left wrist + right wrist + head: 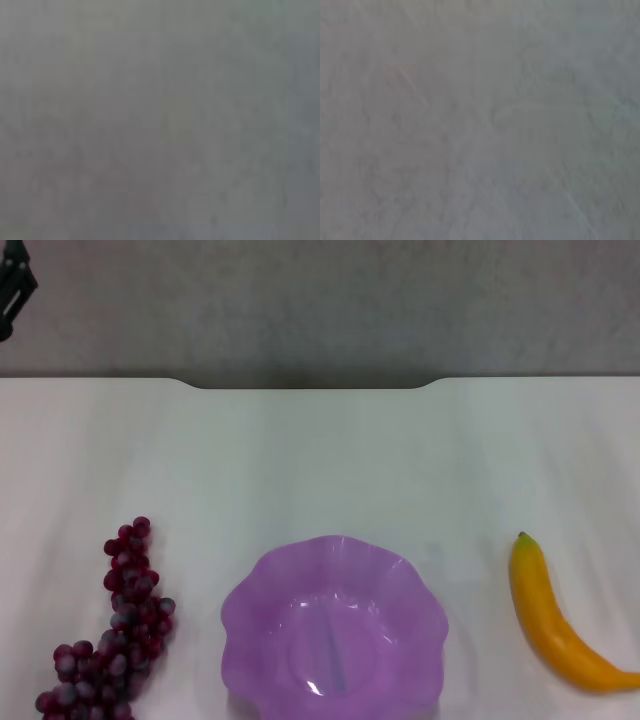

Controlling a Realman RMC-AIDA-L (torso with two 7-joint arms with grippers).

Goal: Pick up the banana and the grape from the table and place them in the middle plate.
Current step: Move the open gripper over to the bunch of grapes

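Grape [118, 630] left of middle plate [335, 625], banana [560, 620] right, both lying near-far on desk [320, 460]; grippers mostly unseen, state can't tell.

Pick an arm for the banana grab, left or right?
Right, likely. The banana lies on the table on the robot's right of the plate; the grapes lie on the left, suiting the left arm. Only part of the left pincer shows.

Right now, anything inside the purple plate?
No fruit: the middle plate is empty. The grape and the banana lie on the table. Its base blurs what's underneath.
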